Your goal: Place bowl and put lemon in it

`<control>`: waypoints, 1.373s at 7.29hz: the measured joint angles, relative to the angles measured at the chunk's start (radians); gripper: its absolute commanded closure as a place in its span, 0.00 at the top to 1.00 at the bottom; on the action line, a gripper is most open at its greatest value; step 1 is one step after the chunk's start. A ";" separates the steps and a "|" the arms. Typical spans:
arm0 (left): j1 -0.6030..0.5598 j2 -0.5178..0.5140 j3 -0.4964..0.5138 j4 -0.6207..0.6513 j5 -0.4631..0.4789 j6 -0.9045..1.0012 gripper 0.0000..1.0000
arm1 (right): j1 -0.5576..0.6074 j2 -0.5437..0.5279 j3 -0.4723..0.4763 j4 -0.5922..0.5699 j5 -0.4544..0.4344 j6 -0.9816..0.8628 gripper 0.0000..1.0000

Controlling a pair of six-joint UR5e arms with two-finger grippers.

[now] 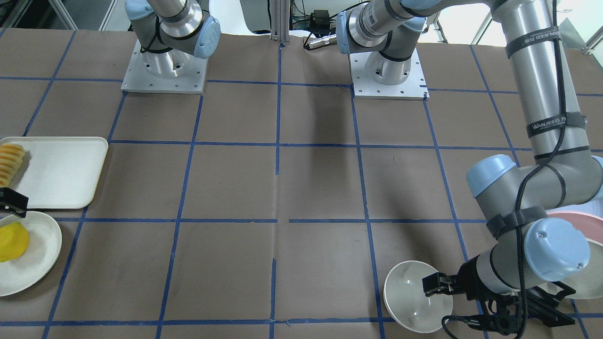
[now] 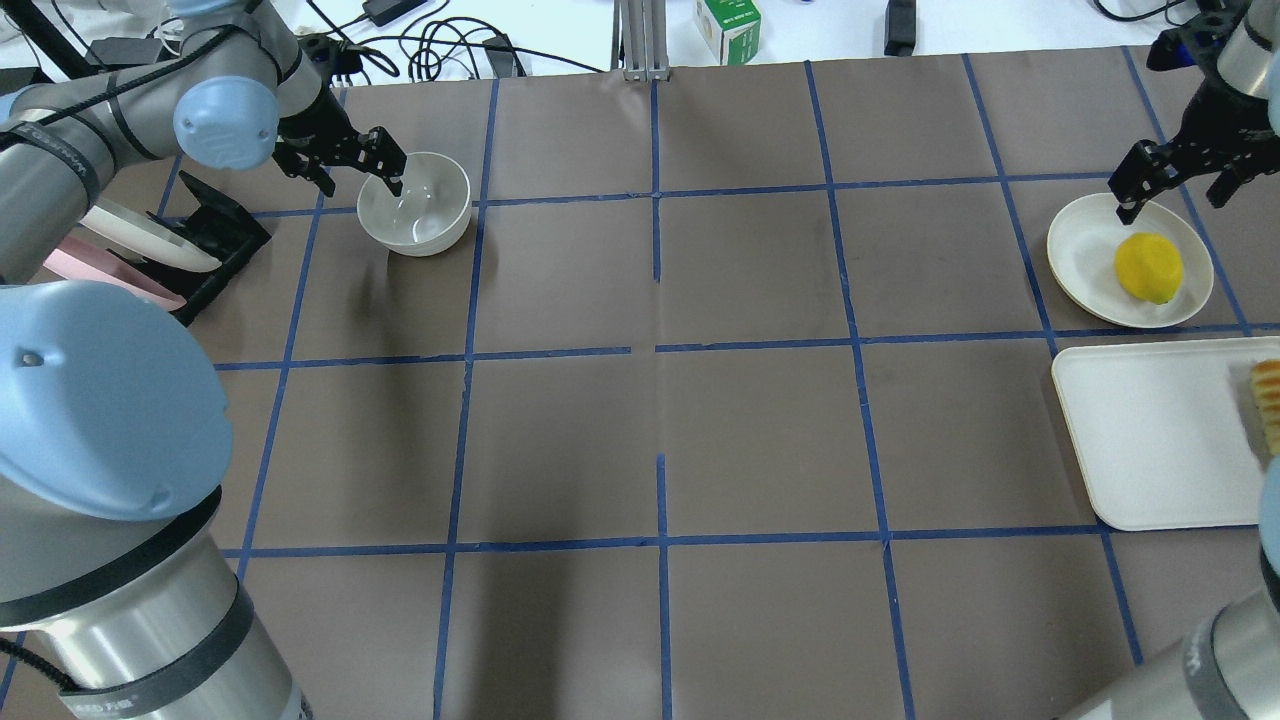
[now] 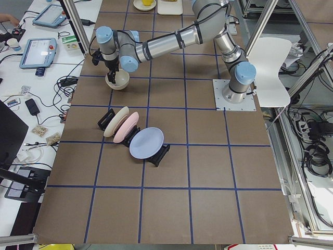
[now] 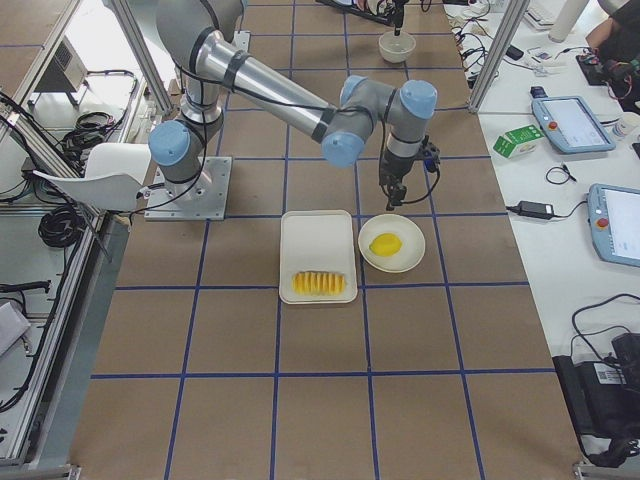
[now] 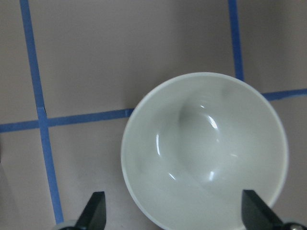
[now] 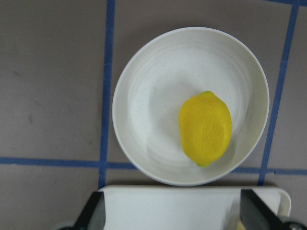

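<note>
The off-white bowl (image 2: 415,205) stands upright on the table at the far left; it fills the left wrist view (image 5: 206,153) and also shows in the front view (image 1: 417,294). My left gripper (image 2: 358,172) is open and empty just above the bowl's left side, with one fingertip (image 2: 395,178) over the rim. The yellow lemon (image 2: 1148,267) lies on a flat cream plate (image 2: 1080,255) at the far right and shows in the right wrist view (image 6: 205,128). My right gripper (image 2: 1175,192) is open and empty above the plate's far edge.
A white tray (image 2: 1150,440) with ridged yellow-orange sliced food (image 2: 1268,400) lies next to the plate. A black rack of pastel plates (image 2: 150,250) stands left of the bowl. A green carton (image 2: 728,25) sits beyond the table's far edge.
</note>
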 measured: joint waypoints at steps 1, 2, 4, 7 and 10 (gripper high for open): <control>0.005 -0.023 -0.016 0.042 -0.012 -0.002 0.28 | -0.036 0.068 0.000 -0.065 0.045 -0.038 1.00; 0.009 -0.038 -0.024 0.060 -0.028 -0.009 0.00 | -0.059 0.117 0.001 -0.111 0.077 -0.078 1.00; 0.016 -0.040 -0.031 0.057 -0.049 -0.016 0.00 | -0.080 0.166 0.005 -0.140 0.084 -0.139 0.92; 0.001 0.000 -0.028 -0.019 -0.076 -0.074 0.00 | -0.086 0.192 0.005 -0.144 0.055 -0.178 0.36; -0.141 0.096 -0.074 -0.117 -0.138 -0.200 0.00 | -0.086 0.184 -0.007 -0.116 0.015 -0.176 0.27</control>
